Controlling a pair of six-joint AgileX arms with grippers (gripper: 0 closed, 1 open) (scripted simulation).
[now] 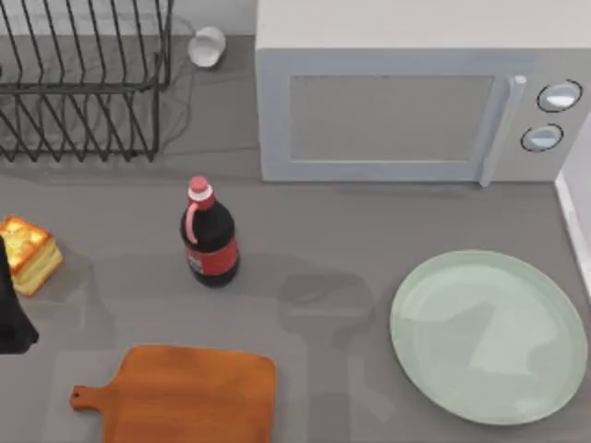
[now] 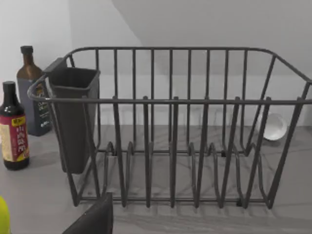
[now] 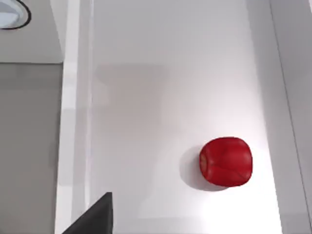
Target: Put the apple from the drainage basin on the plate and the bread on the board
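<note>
The red apple (image 3: 226, 161) lies on the white floor of the drainage basin (image 3: 161, 73), below my right gripper (image 3: 92, 218) and apart from it. The basin's white edge (image 1: 574, 208) shows at the table's far right, beside the pale green plate (image 1: 489, 337), which has nothing on it. The bread (image 1: 30, 254) sits on the table at the far left, with my left arm (image 1: 13, 318) dark just in front of it. My left gripper (image 2: 93, 219) faces the wire rack. The wooden board (image 1: 189, 395) lies bare at the front left.
A red-capped dark bottle (image 1: 209, 235) stands between the bread and the plate. The microwave (image 1: 416, 92) fills the back, with a black wire dish rack (image 1: 83, 78) and a white cup (image 1: 207, 46) at the back left. Two sauce bottles (image 2: 13, 127) stand beside the rack.
</note>
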